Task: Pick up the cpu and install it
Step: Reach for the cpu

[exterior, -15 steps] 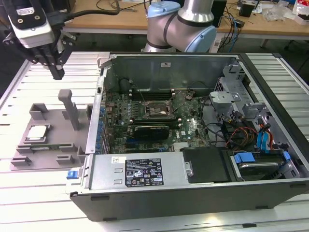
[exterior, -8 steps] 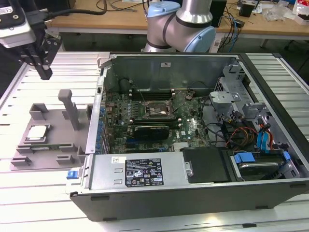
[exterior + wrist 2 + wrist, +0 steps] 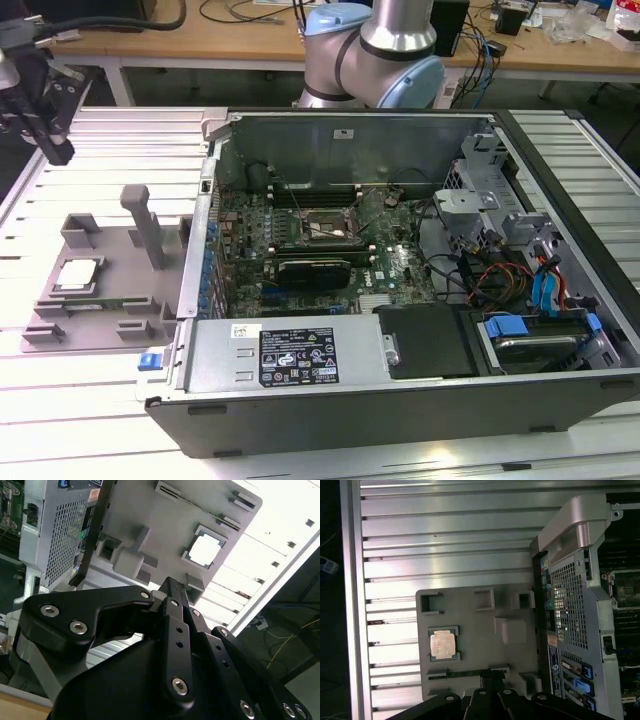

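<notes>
The cpu (image 3: 78,275) is a small silvery square chip lying flat in a recess of the grey holder tray (image 3: 110,250), on the exterior view's left beside the open computer case. It also appears in both wrist views, cpu (image 3: 205,550) and cpu (image 3: 442,644), untouched. My black gripper (image 3: 58,150) hangs above the table at the far left corner, well away from the chip. Its fingers (image 3: 170,587) are pressed together with nothing between them. The black socket frame (image 3: 325,228) sits on the motherboard inside the case.
The open computer case (image 3: 400,380) fills the middle and the exterior view's right, with cables, drive bays and a power supply inside. A grey post (image 3: 148,225) stands upright on the tray. A thin green memory stick (image 3: 95,303) lies in the tray near the chip.
</notes>
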### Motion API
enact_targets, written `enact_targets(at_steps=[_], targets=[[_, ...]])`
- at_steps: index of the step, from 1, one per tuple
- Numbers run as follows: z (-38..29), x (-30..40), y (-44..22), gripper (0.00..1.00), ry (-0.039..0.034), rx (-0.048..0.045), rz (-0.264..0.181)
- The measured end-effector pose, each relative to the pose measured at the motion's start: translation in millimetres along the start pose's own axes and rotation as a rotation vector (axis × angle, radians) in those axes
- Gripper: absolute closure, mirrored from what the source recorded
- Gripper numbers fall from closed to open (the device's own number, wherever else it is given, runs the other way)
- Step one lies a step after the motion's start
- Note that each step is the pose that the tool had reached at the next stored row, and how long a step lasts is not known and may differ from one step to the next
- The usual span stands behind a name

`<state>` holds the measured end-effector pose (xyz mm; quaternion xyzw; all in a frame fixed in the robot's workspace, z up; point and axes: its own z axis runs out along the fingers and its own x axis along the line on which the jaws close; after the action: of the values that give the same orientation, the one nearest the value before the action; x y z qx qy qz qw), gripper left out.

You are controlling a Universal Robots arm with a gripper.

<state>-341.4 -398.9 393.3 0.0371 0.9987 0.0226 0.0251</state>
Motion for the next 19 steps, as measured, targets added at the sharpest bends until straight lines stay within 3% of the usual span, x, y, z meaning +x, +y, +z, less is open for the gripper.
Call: enact_targets(at_steps=[7, 11, 13, 15, 19], targets=[[-1.3, 25.4, -1.9, 0.89, -0.0056, -0.0004, 0.000], [-2.5, 47.1, -3.4, 0.89, -0.0106, -0.0008, 0.000], [-2.8, 53.1, -3.9, 0.89, -0.0121, -0.0009, -0.001], [-3.5, 66.7, -4.9, 0.89, -0.0151, -0.0011, -0.001], [-2.9, 80.1, -5.9, 0.89, -0.0177, -0.0014, -0.001]])
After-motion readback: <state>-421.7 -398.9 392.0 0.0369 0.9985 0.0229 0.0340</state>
